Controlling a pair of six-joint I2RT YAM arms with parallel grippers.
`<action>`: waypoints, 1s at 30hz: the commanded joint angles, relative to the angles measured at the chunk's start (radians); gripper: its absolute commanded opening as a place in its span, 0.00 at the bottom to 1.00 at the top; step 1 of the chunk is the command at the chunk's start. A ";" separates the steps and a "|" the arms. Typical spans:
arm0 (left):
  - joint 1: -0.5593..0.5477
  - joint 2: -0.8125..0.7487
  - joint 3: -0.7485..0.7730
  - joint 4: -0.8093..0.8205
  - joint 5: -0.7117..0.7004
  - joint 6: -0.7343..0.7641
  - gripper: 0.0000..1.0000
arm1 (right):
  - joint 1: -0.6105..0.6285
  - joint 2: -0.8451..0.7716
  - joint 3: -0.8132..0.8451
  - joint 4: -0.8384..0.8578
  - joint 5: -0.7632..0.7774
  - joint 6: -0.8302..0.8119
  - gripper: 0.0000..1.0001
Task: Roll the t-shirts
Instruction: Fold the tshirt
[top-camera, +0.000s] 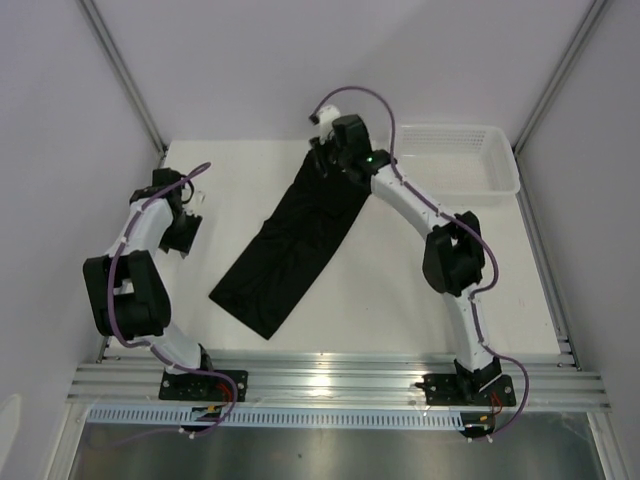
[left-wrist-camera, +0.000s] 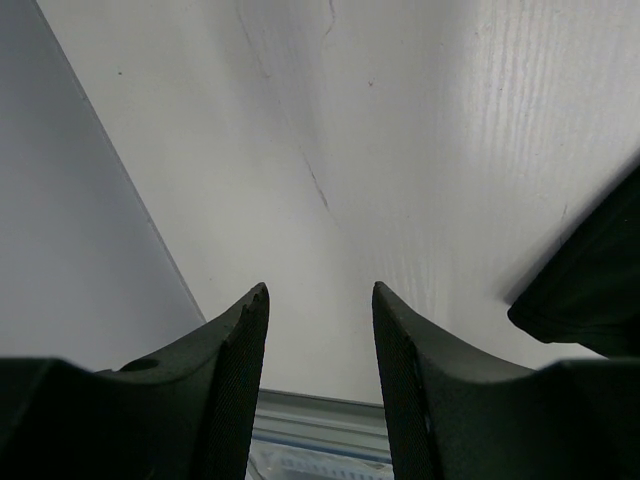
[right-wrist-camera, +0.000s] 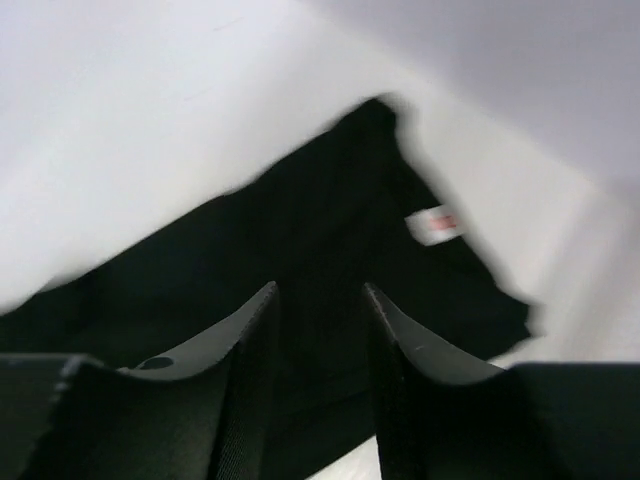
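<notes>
The black t-shirt (top-camera: 290, 245) lies folded into a long strip, running diagonally from the table's back middle toward the front left. My right gripper (top-camera: 322, 158) hovers over its far end, open and empty. In the right wrist view the black t-shirt (right-wrist-camera: 300, 220) fills the space under the right gripper (right-wrist-camera: 318, 290), and its small pale neck label (right-wrist-camera: 433, 225) shows to the right. My left gripper (top-camera: 182, 235) is open and empty at the left of the table, apart from the shirt. In the left wrist view the left gripper (left-wrist-camera: 320, 292) is over bare table, with a shirt corner (left-wrist-camera: 590, 280) at the right.
A white mesh basket (top-camera: 455, 165) stands at the back right corner. White walls close in the table on the left, right and back. A metal rail (top-camera: 330, 380) runs along the near edge by the arm bases.
</notes>
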 joint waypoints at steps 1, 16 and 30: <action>0.010 -0.072 -0.012 -0.004 0.047 -0.049 0.50 | 0.147 -0.206 -0.239 -0.014 -0.334 -0.058 0.41; 0.021 -0.166 -0.126 0.112 0.087 -0.115 0.50 | 0.660 -0.428 -0.907 0.320 -0.229 0.086 0.45; 0.021 -0.313 -0.266 0.198 0.230 -0.112 0.50 | 0.746 -0.223 -0.872 0.344 0.047 0.211 0.42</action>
